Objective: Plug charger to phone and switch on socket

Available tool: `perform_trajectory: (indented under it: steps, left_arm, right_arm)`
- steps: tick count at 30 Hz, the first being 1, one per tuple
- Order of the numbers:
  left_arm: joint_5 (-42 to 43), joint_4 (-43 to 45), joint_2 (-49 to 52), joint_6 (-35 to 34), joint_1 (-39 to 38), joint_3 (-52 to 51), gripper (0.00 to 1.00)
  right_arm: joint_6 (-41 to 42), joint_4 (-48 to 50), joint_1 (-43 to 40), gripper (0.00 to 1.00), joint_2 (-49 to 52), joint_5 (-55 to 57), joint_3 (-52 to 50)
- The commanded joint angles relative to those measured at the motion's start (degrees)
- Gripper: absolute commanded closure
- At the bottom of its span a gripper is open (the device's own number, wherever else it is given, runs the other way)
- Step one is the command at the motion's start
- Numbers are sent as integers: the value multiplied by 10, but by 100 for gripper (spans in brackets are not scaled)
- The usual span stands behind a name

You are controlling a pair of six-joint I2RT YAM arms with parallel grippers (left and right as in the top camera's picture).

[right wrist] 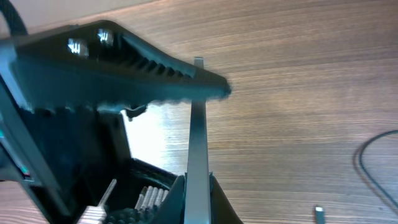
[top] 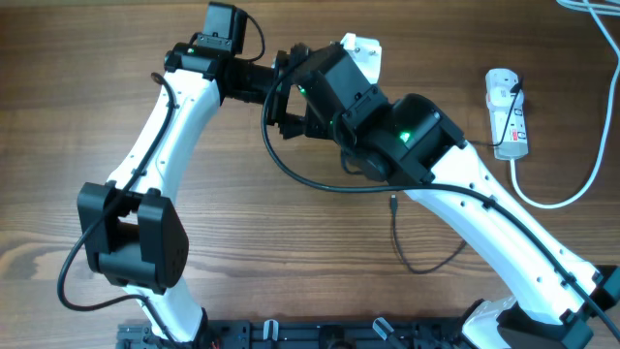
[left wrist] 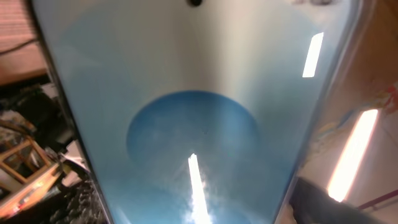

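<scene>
Work surface: a wooden table (top: 281, 271), mid-brown, with darker streaks; in the overhead view the grain runs from 9 to 3 o'clock; a black rail (top: 291, 334) lies along the table edge at 6 o'clock; lighting even across the boards; the right wrist view shows one pale patch of glare on the wood.

Robotics lab bench, wood-grain table (top: 291, 262), left arm (top: 170, 126), right arm (top: 504, 228), white socket (top: 508, 114)
</scene>
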Motion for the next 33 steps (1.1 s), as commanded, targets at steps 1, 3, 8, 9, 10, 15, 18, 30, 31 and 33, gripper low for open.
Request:
perform_trajectory:
  steps: [1, 3, 8, 9, 10, 15, 18, 30, 31, 33]
  left_arm:
    - [15, 2, -17, 2, -2, 10, 0]
    - [15, 2, -17, 2, -2, 10, 0]
    - [15, 2, -17, 2, -2, 10, 0]
    - [15, 2, -17, 2, -2, 10, 0]
    - [15, 2, -17, 2, -2, 10, 0]
    - [23, 1, -17, 2, -2, 10, 21]
    - [81, 1, -17, 2, -2, 10, 31]
    - [103, -1, -17, 0, -2, 10, 57]
    - [103, -1, -17, 0, -2, 10, 57]
    - [103, -1, -17, 0, -2, 10, 58]
  right_arm:
    - [55, 23, 2, 96, -3, -1, 17]
    - [113, 30, 1, 96, -9, 3, 17]
    - [327, 31, -3, 96, -37, 14, 17]
    - [355, 31, -3, 96, -41, 14, 17]
    - [386, 31, -3, 96, -44, 14, 17]
    - [540, 24, -3, 96, -45, 14, 16]
    - [612, 22, -3, 95, -44, 14, 16]
    - [741, -13, -3, 95, -43, 66, 14]
    - [741, -11, -3, 95, -43, 66, 14]
    - [741, -7, -3, 95, -43, 66, 14]
